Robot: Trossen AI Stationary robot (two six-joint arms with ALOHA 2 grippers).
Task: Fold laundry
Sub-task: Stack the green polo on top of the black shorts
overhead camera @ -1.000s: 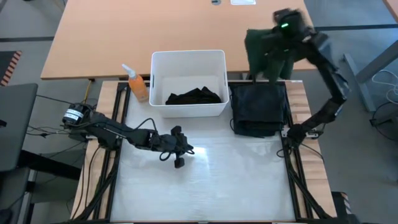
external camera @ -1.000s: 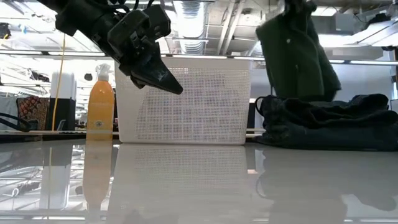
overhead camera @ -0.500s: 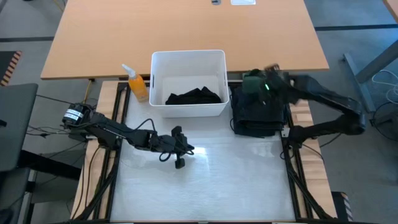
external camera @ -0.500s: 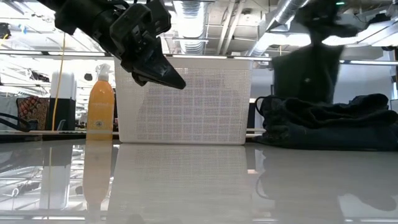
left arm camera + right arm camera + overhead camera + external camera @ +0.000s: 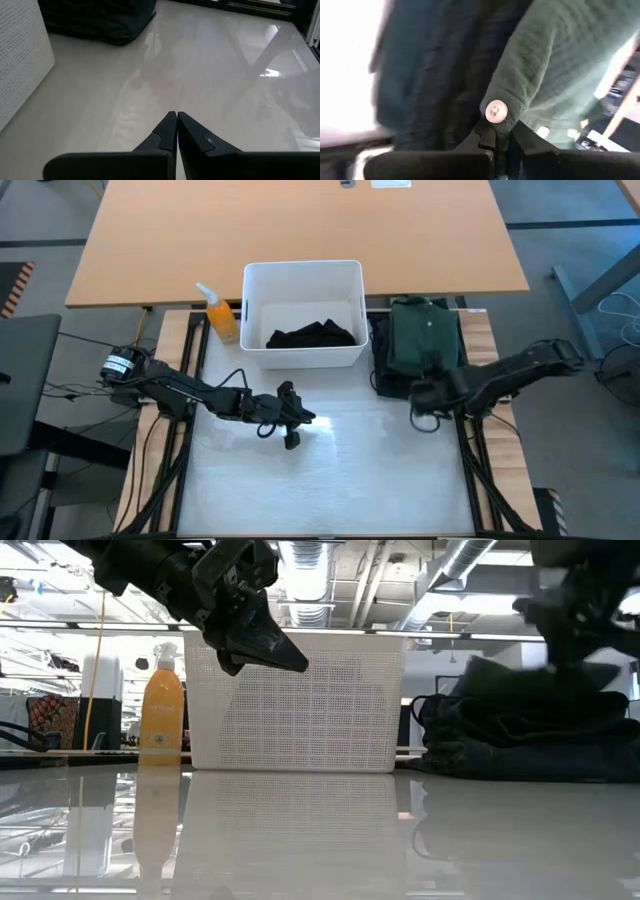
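Item 1: dark green buttoned shirt (image 5: 424, 332) of soft ribbed fabric, folded, lying on top of the stack of dark navy and black folded garments (image 5: 392, 380) at the right rear of the glossy white tabletop (image 5: 350, 470). Its near edge, beside a pale round button (image 5: 495, 111), is pinched in the right gripper (image 5: 501, 142), whose fingers are closed on the cloth.

Item 2: right gripper (image 5: 425, 395), low over the near edge of the stack, arm reaching in from the right.

Item 3: left gripper (image 5: 290, 418), fingers pressed together and holding nothing, hovering above the tabletop just in front of the bin.

Item 4: white perforated plastic bin (image 5: 302, 275), at rear centre, with crumpled black clothing (image 5: 315, 336) inside, not yet folded.

Item 5: orange spray bottle (image 5: 218, 315), upright, just beside the bin's left wall.

Step in hand, as judged: setting the folded shirt onto the stack. The next move calls for letting go of the cloth and drawing clear without dragging the top layer askew; then the bin's clothing waits.

Edges and room: the stack sits just beside the bin's right wall and near the tabletop's right rail, so little margin there. The centre and front of the tabletop lie bare, wide enough for spreading a garment.
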